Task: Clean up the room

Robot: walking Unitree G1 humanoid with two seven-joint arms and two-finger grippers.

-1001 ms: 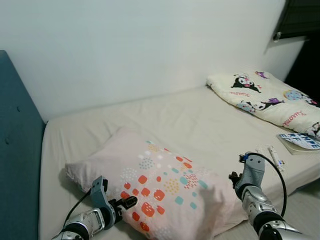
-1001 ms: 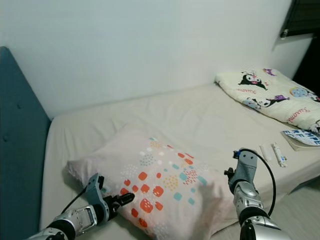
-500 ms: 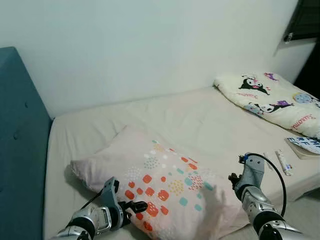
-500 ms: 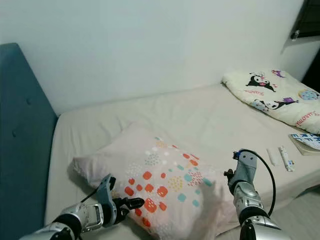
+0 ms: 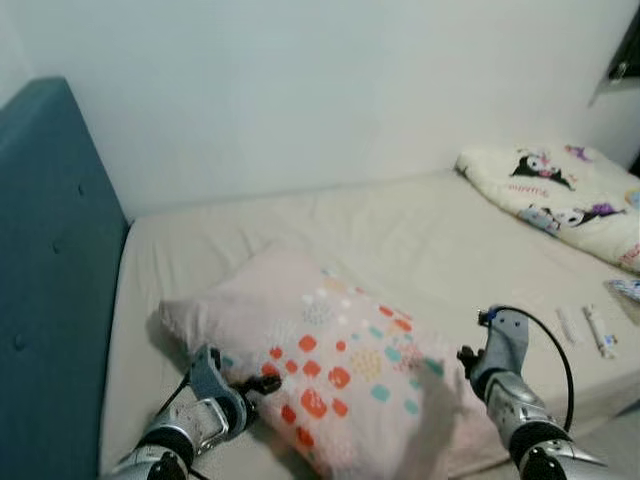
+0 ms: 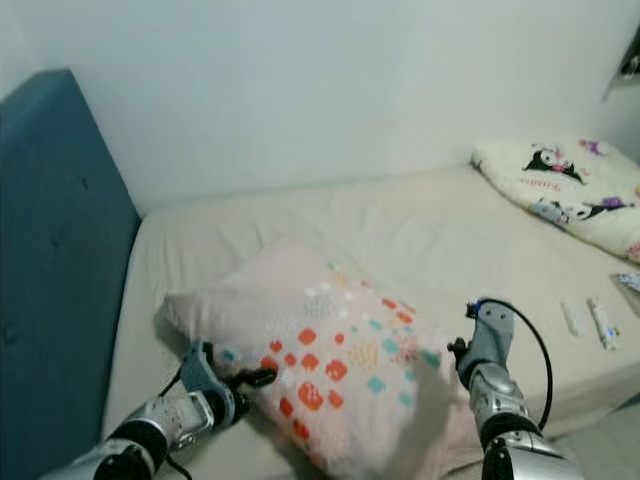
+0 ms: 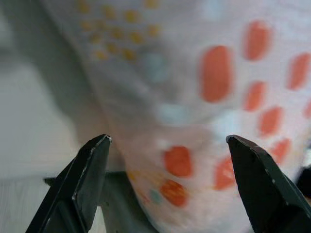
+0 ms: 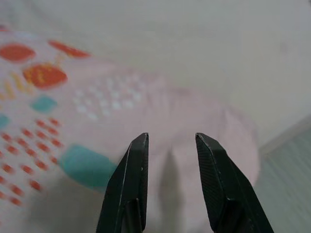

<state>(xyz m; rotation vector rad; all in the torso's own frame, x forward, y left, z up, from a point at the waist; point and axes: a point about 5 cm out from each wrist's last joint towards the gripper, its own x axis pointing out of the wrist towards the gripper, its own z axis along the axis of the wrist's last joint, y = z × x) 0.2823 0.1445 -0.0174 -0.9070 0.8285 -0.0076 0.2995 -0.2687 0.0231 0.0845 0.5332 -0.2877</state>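
Left eye view runs from a teal headboard (image 5: 50,280) along the left edge, across a cream bed (image 5: 400,230) set against a white wall, to a cartoon-print quilt (image 5: 560,190) folded at the upper right. Low in the left of the frame, the left gripper (image 5: 262,384) reaches toward the near edge of a pink pillow (image 5: 330,370) dotted with orange and teal, which lies askew across the lower middle of the mattress, with its left corner close to the headboard where a pillow would belong. In the left wrist view its fingers (image 7: 87,179) are spread wide to either side of the pillow's edge, seemingly ready to close on the fabric. At the lower right, the right gripper (image 8: 170,150) points at the pillow's other corner with only a narrow gap between its fingers; they appear to touch nothing. Further right, two small tubes (image 5: 585,325) lie on the sheet near the bed's edge.
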